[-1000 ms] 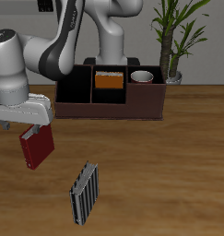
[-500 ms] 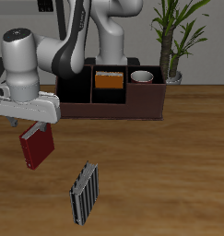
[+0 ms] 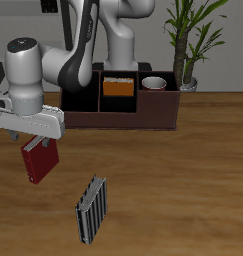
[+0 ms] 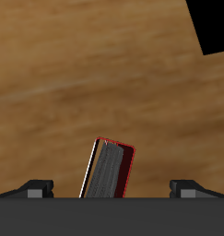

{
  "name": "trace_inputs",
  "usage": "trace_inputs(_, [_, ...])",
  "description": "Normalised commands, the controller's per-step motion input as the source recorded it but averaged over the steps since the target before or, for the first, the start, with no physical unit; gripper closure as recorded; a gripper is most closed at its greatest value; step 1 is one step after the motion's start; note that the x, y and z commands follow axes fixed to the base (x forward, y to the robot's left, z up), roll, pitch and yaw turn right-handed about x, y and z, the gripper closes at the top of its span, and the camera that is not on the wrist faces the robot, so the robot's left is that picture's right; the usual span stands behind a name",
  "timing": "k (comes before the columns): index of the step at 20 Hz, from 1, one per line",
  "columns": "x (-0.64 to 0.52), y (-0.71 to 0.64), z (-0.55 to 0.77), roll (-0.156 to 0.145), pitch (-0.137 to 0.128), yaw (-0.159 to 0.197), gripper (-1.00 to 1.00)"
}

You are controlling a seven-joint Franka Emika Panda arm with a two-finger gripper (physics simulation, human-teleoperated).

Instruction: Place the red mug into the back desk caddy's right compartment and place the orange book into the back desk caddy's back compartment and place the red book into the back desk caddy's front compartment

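Observation:
The red book [image 3: 37,161] [image 4: 109,171] stands tilted on the table near the front. My gripper [image 3: 38,143] [image 4: 113,189] hovers just above it, open, and its fingers [image 4: 35,189] are spread wide on either side of the book's top edge without touching it. Farther back stands the back desk caddy [image 3: 118,118]. The orange book [image 3: 117,87] rests in the caddy's middle section. The red mug [image 3: 154,83] sits in the end section beside the plant, and only its pale rim shows.
A grey-and-black striped book [image 3: 91,210] stands on edge near the table's front edge. A potted plant [image 3: 188,45] rises behind the caddy's mug end. My arm reaches over the caddy's other end.
My wrist has turned and the gripper has dropped slightly closer over the red book. The red book has not moved.

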Motion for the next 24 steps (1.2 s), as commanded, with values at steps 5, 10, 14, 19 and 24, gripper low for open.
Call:
trace_inputs(5, [0.01, 0.02, -0.13, -0.003, 0.005, 0.006, -1.0])
trace_inputs(10, [0.07, -0.03, -0.17, -0.004, 0.026, -0.014, -1.0])
trace_inputs(14, [0.05, -0.06, -0.13, -0.002, 0.027, -0.011, -1.0])
trace_inputs(19, [0.04, -0.04, -0.24, 0.005, 0.049, -0.005, -1.0])
trace_inputs(24, [0.02, 0.04, -0.17, 0.025, 0.037, -0.008, 1.0])
